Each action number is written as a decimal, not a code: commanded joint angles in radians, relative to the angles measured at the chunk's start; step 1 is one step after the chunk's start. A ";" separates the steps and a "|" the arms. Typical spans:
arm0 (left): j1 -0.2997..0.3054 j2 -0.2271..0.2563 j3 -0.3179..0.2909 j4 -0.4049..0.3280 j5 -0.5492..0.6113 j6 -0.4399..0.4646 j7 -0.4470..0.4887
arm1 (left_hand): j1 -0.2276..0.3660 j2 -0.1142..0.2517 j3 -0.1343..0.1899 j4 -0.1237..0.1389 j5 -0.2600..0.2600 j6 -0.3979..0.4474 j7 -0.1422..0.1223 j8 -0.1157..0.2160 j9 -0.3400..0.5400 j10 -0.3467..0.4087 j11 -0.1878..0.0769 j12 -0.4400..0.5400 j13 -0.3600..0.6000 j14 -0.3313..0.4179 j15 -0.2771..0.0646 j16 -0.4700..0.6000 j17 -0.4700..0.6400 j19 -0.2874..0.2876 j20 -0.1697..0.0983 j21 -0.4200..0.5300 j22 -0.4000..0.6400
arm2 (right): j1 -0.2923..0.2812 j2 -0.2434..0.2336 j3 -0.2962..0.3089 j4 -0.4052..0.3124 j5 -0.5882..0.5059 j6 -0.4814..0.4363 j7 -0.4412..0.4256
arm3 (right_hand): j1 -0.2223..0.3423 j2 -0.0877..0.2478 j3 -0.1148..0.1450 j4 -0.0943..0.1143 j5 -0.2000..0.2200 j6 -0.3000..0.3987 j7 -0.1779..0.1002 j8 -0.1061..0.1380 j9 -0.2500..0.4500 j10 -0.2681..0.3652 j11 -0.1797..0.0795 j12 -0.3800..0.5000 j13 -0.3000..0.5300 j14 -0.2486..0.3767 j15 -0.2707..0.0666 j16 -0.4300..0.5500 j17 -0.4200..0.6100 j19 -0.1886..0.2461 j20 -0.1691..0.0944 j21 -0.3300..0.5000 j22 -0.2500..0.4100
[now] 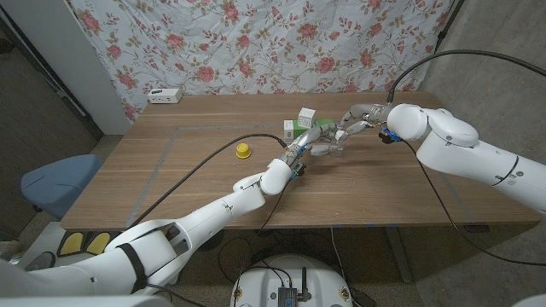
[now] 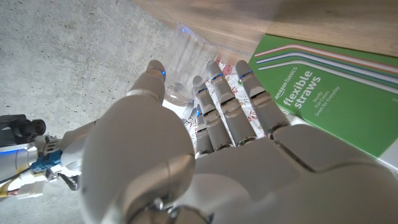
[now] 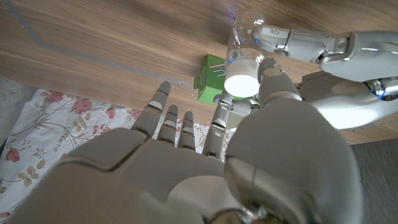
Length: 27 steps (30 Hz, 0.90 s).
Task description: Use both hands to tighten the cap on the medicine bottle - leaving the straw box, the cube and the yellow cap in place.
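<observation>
Bottle (image 3: pixel 244 46) is held up at about 1 o'clock from table centre, just beside the straw box (image 1: pixel 322 127). Your left hand (image 1: pixel 319 147) is wrapping its fingers (image 2: pixel 219 99) around the clear body; your right hand (image 1: pixel 358 119) is reaching for the white cap (image 3: pixel 242 74). Yellow cap (image 1: pixel 243 151) is lying well apart at 9 o'clock, cube (image 1: pixel 307 114) standing at 11 o'clock of the box

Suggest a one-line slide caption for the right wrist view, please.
Right hand reaches for the white cap of the clear medicine bottle while the left hand steadies it beside the green straw box.
</observation>
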 commanded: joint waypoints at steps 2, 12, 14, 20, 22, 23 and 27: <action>0.007 0.007 -0.001 -0.014 0.004 0.009 0.002 | -0.001 0.006 0.009 -0.003 0.006 0.001 -0.004 0.005 0.005 0.028 -0.025 0.005 0.004 0.004 -0.074 0.001 0.004 0.001 -0.004 0.002 0.002 | -0.010 -0.001 0.012 0.007 0.016 0.009 -0.014 | 0.010 0.002 0.005 0.005 -0.006 0.019 0.001 0.010 0.004 0.011 0.003 0.004 0.004 0.003 -0.004 0.011 0.001 0.009 -0.009 0.007 0.003; 0.003 0.003 0.000 -0.003 0.002 0.002 0.003 | -0.002 0.005 0.012 -0.003 0.006 0.001 -0.007 0.005 0.005 0.032 -0.024 0.006 0.004 0.005 -0.076 0.001 0.004 0.001 -0.005 0.003 0.002 | -0.011 -0.001 0.012 0.006 0.017 0.008 -0.021 | 0.014 0.004 0.006 0.008 -0.012 0.046 -0.001 0.024 0.008 0.023 0.000 0.007 0.004 0.009 -0.006 0.013 0.002 0.013 -0.011 0.007 0.003; 0.003 0.003 0.000 -0.004 0.002 0.003 0.002 | -0.002 0.006 0.013 -0.003 0.006 0.000 -0.006 0.004 0.005 0.031 -0.026 0.005 0.004 0.005 -0.077 0.001 0.004 0.001 -0.005 0.003 0.002 | -0.012 -0.001 0.012 0.008 0.019 0.009 -0.021 | 0.015 0.005 0.006 0.009 -0.014 0.052 -0.002 0.027 0.008 0.027 0.003 0.008 0.004 0.011 -0.009 0.014 0.003 0.015 -0.012 0.008 0.004; 0.002 0.003 0.000 -0.003 0.002 0.003 0.002 | -0.003 0.004 0.014 -0.003 0.006 0.002 -0.007 0.005 0.005 0.029 -0.024 0.004 0.004 0.005 -0.076 0.000 0.004 0.001 -0.005 0.003 0.002 | -0.018 -0.001 0.017 0.012 0.027 0.015 -0.032 | 0.016 0.006 0.006 0.010 -0.017 0.068 -0.005 0.034 0.008 0.036 0.000 0.009 0.004 0.015 -0.011 0.016 0.003 0.023 -0.015 0.010 0.004; 0.003 0.002 0.000 -0.003 0.001 0.003 0.002 | -0.003 0.004 0.015 -0.004 0.006 0.002 -0.007 0.005 0.005 0.029 -0.024 0.004 0.004 0.005 -0.076 0.000 0.004 0.001 -0.005 0.003 0.002 | -0.020 -0.001 0.020 0.015 0.032 0.021 -0.036 | 0.017 0.006 0.007 0.011 -0.017 0.069 -0.006 0.035 0.008 0.036 -0.002 0.009 0.004 0.016 -0.011 0.016 0.003 0.024 -0.015 0.010 0.004; 0.002 0.002 0.000 -0.002 0.002 0.003 0.002 | -0.003 0.004 0.015 -0.003 0.006 0.002 -0.008 0.005 0.005 0.029 -0.022 0.004 0.004 0.005 -0.076 0.000 0.004 0.001 -0.005 0.003 0.002 | -0.021 -0.002 0.021 0.016 0.033 0.022 -0.038 | 0.017 0.006 0.007 0.011 -0.018 0.070 -0.006 0.035 0.008 0.037 -0.002 0.010 0.004 0.018 -0.012 0.017 0.003 0.024 -0.016 0.010 0.004; 0.001 0.000 0.001 0.000 0.001 0.001 0.001 | -0.004 0.003 0.016 -0.003 0.006 0.003 -0.008 0.005 0.005 0.030 -0.027 0.004 0.004 0.005 -0.076 0.000 0.004 0.001 -0.006 0.004 0.002 | -0.025 -0.001 0.028 0.020 0.047 0.029 -0.043 | 0.017 0.007 0.007 0.011 -0.019 0.076 -0.006 0.038 0.008 0.041 -0.002 0.010 0.004 0.021 -0.013 0.018 0.004 0.027 -0.017 0.011 0.004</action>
